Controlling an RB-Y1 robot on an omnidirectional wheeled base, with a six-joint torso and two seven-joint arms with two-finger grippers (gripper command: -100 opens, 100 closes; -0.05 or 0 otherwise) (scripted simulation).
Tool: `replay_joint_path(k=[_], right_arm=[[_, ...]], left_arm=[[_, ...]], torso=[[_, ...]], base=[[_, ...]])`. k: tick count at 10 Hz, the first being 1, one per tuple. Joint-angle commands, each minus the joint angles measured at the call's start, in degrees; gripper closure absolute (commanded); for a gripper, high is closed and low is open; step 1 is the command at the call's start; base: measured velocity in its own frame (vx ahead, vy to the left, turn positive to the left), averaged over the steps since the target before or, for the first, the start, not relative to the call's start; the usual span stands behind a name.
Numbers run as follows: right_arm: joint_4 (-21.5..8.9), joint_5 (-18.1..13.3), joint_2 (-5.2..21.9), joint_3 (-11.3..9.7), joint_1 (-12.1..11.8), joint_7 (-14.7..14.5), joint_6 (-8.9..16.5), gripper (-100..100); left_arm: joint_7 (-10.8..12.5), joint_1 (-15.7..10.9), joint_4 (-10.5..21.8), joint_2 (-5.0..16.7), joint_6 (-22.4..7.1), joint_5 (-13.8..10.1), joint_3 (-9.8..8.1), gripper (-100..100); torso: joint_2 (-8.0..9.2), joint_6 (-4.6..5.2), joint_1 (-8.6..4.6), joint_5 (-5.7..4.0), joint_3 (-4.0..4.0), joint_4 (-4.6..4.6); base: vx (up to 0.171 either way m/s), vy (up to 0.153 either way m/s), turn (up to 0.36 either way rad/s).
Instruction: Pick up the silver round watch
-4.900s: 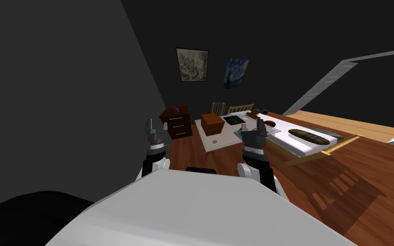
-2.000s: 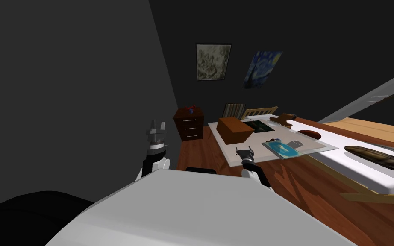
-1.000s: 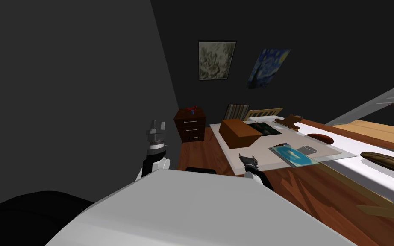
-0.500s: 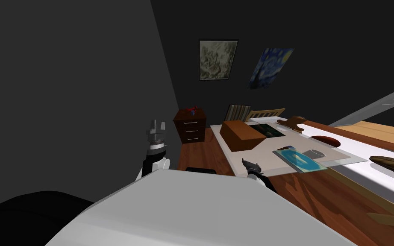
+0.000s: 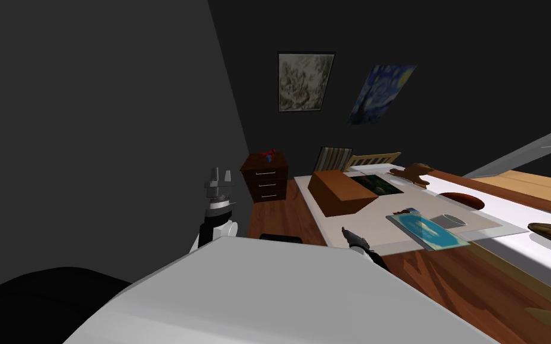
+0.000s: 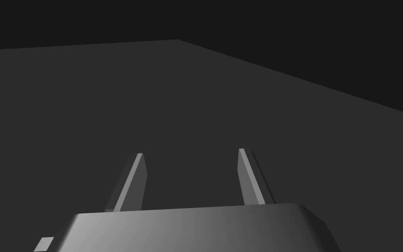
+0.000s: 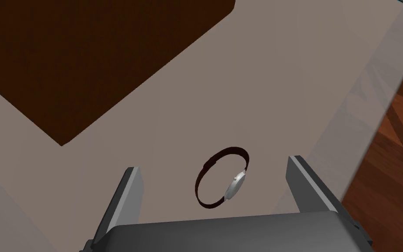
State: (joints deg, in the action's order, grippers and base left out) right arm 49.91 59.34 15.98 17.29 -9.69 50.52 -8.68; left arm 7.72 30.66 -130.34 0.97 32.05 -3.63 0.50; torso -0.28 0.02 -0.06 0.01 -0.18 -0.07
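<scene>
Right gripper (image 7: 212,163) poised over the watch (image 7: 234,183) — fingers spread wide.
The watch, a round silver face on a dark strap loop, lies on the pale table (image 7: 283,65) between those fingers, seemingly untouched, near the table's edge and apart from the brown box (image 7: 87,57). The left gripper (image 5: 219,175) is held upright — also spread.
</scene>
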Motion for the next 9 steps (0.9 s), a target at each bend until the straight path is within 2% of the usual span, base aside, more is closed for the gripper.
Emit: replay_joint_path(k=[1,2,3,5,6,8,9], right_arm=[[-2.6,2.9,-0.5,2.3,0.8,0.4,1.1,-100],[-4.8,4.5,-0.3,3.3,1.6,1.2,1.5,-100],[-5.0,5.3,-0.3,3.3,1.6,1.2,1.5,-100],[-9.0,9.2,0.1,5.2,2.9,2.8,2.3,-100],[-9.2,9.5,0.1,5.2,2.9,2.8,2.3,-100],[-12.8,13.0,0.4,6.8,4.1,4.0,3.0,-100],[-12.8,13.0,0.4,6.8,4.1,4.0,3.0,-100]], left_arm=[[0.0,0.0,0.0,0.0,0.0,0.0,0.00,0],[0.0,0.0,0.0,0.0,0.0,0.0,0.00,0],[0.0,0.0,0.0,0.0,0.0,0.0,0.00,0],[0.0,0.0,0.0,0.0,0.0,0.0,0.00,0],[0.0,0.0,0.0,0.0,0.0,0.0,0.00,0],[0.0,0.0,0.0,0.0,0.0,0.0,0.00,0],[0.0,0.0,0.0,0.0,0.0,0.0,0.00,0]], torso=[[0.00,0.00,0.00,0.00,0.00,0.00],[0.02,0.00,0.01,0.00,0.01,0.01],[-0.06,0.00,-0.04,0.00,-0.03,0.00],[0.03,0.00,-0.03,0.00,0.02,0.01],[-0.01,0.00,-0.07,-0.01,0.00,0.01],[0.13,0.00,-0.07,-0.01,0.07,0.03],[0.08,0.00,-0.06,-0.01,0.05,0.02]], base=[[0.083,-0.012,-0.006],[0.115,-0.030,-0.009],[0.090,-0.020,0.001],[0.088,-0.029,-0.009],[0.068,-0.026,-0.001],[0.064,-0.031,-0.011],[0.060,-0.016,-0.003]])
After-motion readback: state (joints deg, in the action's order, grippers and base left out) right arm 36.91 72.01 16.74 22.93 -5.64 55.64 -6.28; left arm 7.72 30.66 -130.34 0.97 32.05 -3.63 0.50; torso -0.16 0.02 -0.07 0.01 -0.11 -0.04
